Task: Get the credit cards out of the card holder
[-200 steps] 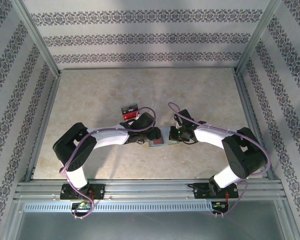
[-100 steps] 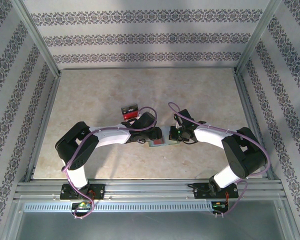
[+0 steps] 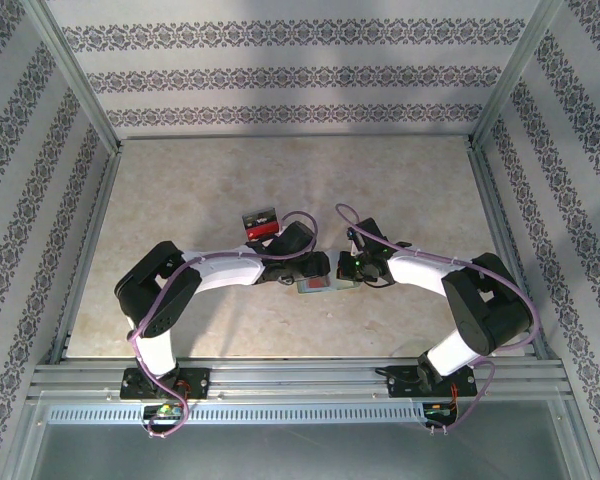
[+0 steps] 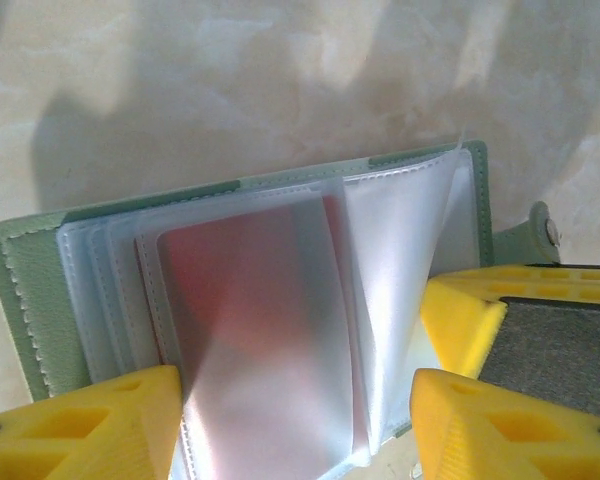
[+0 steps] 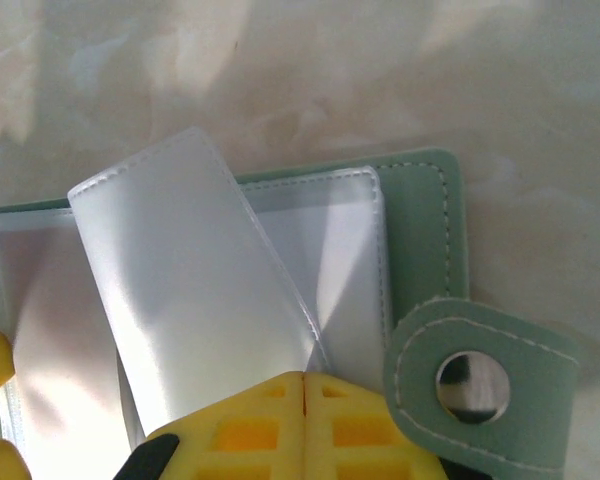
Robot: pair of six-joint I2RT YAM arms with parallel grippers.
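Top external: a tray (image 3: 260, 222) of red and black things sits on the table (image 3: 180, 190), just behind the left arm's wrist. Right of it, the left gripper (image 3: 305, 272) reaches down to the holder (image 3: 318, 287). The holder lies open on the table, toward the near edge, between the two arms. The right gripper (image 3: 342, 272) comes at the holder from the other side, so the two wrists face each other closely across it.

Left wrist: the holder's pale green cover lies flat, with its stitched edge at the left and a stack of clear sleeves (image 4: 105, 270) over it. A red card (image 4: 250, 300) sits fully inside the top flat sleeve. The left gripper's yellow fingers (image 4: 90, 430) stand wide apart, one at each side of that sleeve's near end. I cannot tell whether the left one touches the sleeve's edge; the right one is clear of it. Further right, a lifted sleeve (image 4: 400, 250) curves up off the stack, with a yellow finger of the right gripper against its near end.

Right wrist: the right gripper's fingers are pressed together, pinching the near end of the lifted sleeve. The sleeve tilts to the left above the flat ones. To the right, the holder's tab (image 5: 420, 350) with its metal stud (image 5: 470, 385) lies beside the fingers.
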